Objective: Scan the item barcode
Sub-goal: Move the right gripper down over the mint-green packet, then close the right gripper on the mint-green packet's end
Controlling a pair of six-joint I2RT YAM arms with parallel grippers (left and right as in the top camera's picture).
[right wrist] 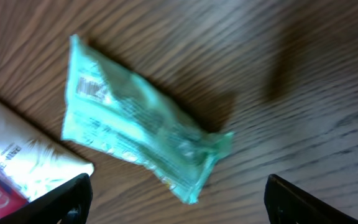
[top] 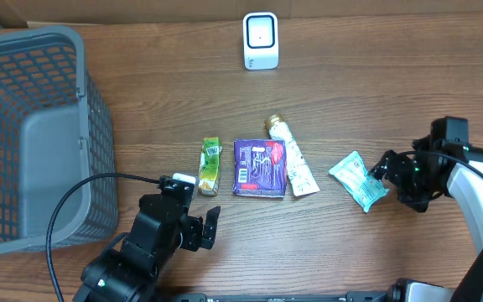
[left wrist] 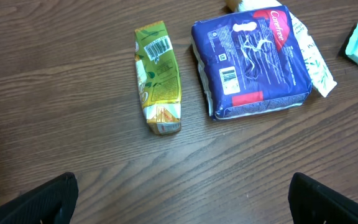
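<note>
Mint-green packet (top: 357, 179) lies flat on the table (top: 376, 84) just before the right gripper (top: 390, 174), fingers spread, holding nothing. Left gripper (left wrist: 179, 202) gapes empty too. Pickup and the pass by the white scanner (top: 261, 40) all look undone.

Teal packet (right wrist: 135, 140) — crumpled, claw (right wrist: 179, 194) spread wide

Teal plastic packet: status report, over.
Left pincer open, empty. Right pincer open, above the teal plastic packet, not gripping. Packet flat on wooden table, barcode facing up. White tube beside it, apart.
</note>
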